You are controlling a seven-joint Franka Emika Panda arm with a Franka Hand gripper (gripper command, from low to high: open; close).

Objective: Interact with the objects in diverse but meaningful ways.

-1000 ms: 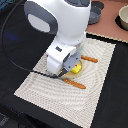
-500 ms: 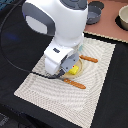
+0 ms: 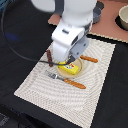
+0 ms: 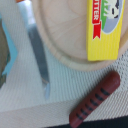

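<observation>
Here, exterior view, left to right: brown grill-marked sausage point(image 3: 50, 56) lies on beige woven placemat point(image 3: 45, 87), just beside round pale wooden plate point(image 3: 65, 73). Yellow rectangular packet with red label point(image 3: 72, 68) rests on plate. Orange-handled fork point(image 3: 66, 81) in front, orange-handled knife point(image 3: 89, 59) behind. White robot arm point(image 3: 70, 35) low over plate. Pincer wide open. Dark surface point(image 3: 20, 30) beneath.

Wrist view: knife point(image 4: 37, 50), plate point(image 4: 70, 45), packet point(image 4: 106, 30), sausage point(image 4: 95, 99).

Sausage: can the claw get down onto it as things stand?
Probably yes. In the wrist view the sausage lies bare on the placemat, apart from the plate and the knife, nothing covering it.
</observation>
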